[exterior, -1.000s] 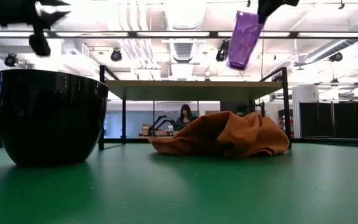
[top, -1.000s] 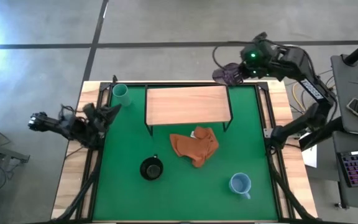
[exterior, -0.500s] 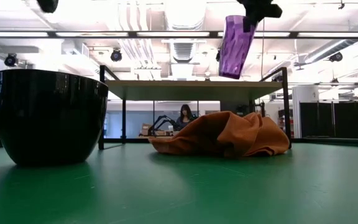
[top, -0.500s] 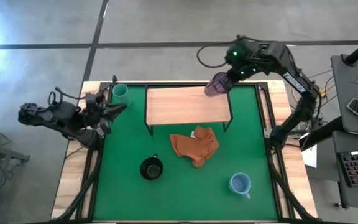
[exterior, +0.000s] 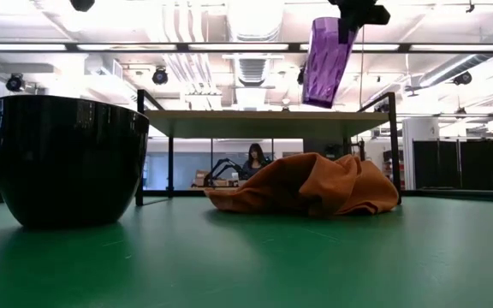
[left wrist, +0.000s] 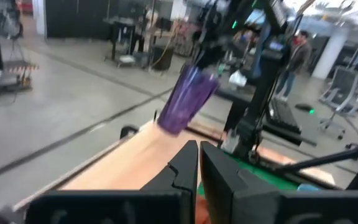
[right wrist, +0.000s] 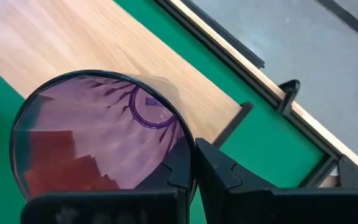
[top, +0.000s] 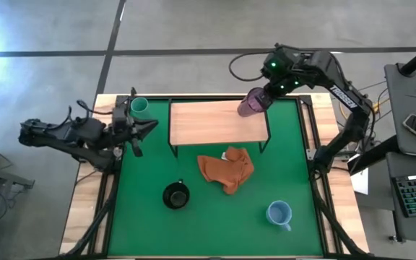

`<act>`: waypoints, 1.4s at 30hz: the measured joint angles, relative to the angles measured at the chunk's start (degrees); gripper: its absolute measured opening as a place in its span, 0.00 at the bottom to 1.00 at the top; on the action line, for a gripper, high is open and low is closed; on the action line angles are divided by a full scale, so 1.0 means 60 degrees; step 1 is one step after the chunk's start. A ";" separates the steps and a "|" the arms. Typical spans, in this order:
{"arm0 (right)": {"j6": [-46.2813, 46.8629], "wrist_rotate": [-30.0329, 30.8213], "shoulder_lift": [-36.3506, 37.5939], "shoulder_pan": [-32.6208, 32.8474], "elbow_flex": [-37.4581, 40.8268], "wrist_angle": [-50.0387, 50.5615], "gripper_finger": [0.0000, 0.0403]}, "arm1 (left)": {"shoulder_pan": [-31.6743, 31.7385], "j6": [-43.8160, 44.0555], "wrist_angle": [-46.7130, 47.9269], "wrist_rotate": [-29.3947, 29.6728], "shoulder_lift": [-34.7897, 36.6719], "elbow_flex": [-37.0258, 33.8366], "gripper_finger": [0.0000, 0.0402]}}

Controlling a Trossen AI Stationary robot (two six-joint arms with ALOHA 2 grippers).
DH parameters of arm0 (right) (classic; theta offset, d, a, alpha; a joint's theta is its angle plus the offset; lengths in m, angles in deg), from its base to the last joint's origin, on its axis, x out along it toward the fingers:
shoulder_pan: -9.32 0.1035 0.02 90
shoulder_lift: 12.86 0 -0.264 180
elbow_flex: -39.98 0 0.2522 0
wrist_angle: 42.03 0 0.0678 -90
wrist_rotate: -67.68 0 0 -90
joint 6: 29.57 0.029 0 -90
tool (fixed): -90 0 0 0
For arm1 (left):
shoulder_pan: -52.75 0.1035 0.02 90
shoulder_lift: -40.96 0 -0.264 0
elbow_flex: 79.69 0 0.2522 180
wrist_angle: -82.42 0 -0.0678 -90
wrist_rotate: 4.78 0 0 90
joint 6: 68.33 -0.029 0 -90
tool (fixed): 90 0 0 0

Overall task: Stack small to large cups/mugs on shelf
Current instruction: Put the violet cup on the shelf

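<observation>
An orange cloth (top: 227, 169) lies crumpled on the green mat (top: 215, 217); a person (exterior: 252, 160) sits far behind.

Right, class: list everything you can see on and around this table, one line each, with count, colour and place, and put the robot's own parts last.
Purple cup: one, dark purple, tilted in the air over the shelf's far right corner, held by the rim.
Teal cup: one, teal-green, far left corner of the mat.
Black mug: one, black, near side of the mat, left of centre.
Blue mug: one, light blue, near right of the mat.
Shelf: one, light wood with black legs, far centre, nothing standing on it.
Cloth: one, orange, crumpled in front of the shelf.
Mat: one, green, covering the table.
Right gripper: shut on the purple cup.
Left gripper: shut, empty, beside the teal cup.
</observation>
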 joint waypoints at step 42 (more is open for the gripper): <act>0.1057 -0.0255 0.1075 -0.0011 0.2192 -0.0003 0.14 | 0.1635 0.0582 0.0053 -0.1548 -0.1233 0.0095 0.01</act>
